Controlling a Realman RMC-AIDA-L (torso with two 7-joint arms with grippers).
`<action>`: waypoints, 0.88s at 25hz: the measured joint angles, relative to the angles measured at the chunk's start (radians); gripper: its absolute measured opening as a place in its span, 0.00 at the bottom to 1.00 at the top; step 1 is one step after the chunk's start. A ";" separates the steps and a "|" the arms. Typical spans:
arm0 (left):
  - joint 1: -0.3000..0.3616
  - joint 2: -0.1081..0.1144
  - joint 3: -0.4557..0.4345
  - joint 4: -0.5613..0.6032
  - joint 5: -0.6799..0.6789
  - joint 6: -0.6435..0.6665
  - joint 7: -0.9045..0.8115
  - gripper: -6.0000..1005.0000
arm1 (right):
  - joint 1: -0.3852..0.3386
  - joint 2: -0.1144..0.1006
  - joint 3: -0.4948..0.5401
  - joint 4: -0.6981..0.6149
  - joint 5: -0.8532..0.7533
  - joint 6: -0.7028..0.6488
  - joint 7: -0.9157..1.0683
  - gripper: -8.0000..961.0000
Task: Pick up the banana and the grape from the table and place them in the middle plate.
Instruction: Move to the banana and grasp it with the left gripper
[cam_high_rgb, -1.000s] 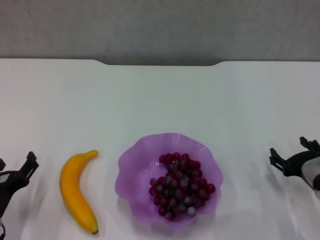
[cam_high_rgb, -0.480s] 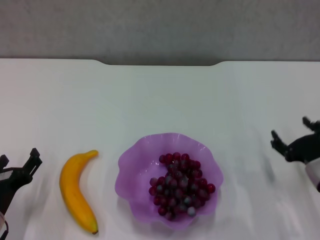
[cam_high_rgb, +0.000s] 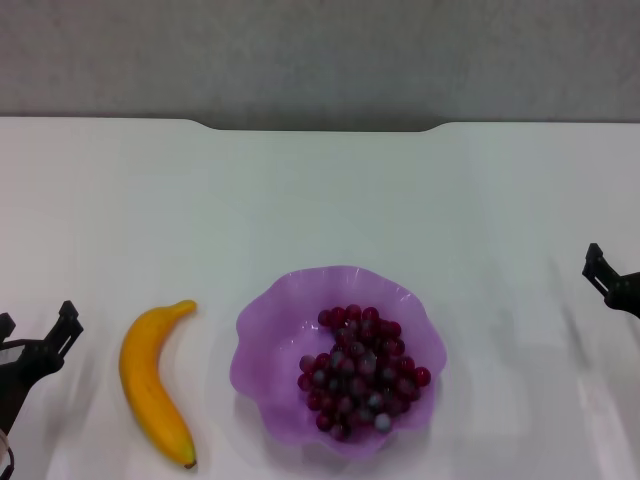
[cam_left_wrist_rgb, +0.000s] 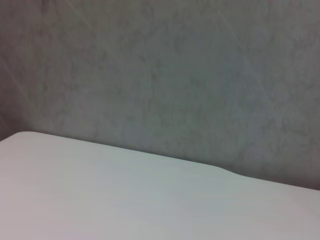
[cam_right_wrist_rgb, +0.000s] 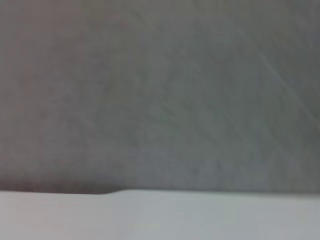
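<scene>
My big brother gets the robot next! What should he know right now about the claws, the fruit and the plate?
Left claw: open, empty, at the table's near left edge beside the banana.
Right claw: at the far right edge, holding nothing; it's open.
Bunch of small dark red-purple grapes: already in the translucent purple wavy-rimmed plate. Done.
Curved yellow-orange banana: lies on the plain white table, left of the plate, untouched.
Left to do: pick up the banana and put it in the plate.

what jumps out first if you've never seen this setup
The translucent purple wavy-rimmed plate sits near the front middle of the plain white table, with the bunch of dark red-purple grapes already in it. The curved yellow-orange banana lies on the table just left of it.
</scene>
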 joint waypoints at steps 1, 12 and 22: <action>0.000 0.000 0.000 0.000 0.000 0.000 0.000 0.89 | 0.007 -0.001 0.001 -0.004 0.006 0.020 0.047 0.92; 0.002 0.023 0.009 -0.090 0.022 -0.059 -0.016 0.89 | 0.017 -0.002 -0.024 -0.060 0.003 0.045 0.071 0.92; 0.067 0.147 -0.214 -0.446 0.234 -0.359 0.043 0.89 | 0.024 0.000 -0.036 -0.064 0.005 0.066 0.022 0.92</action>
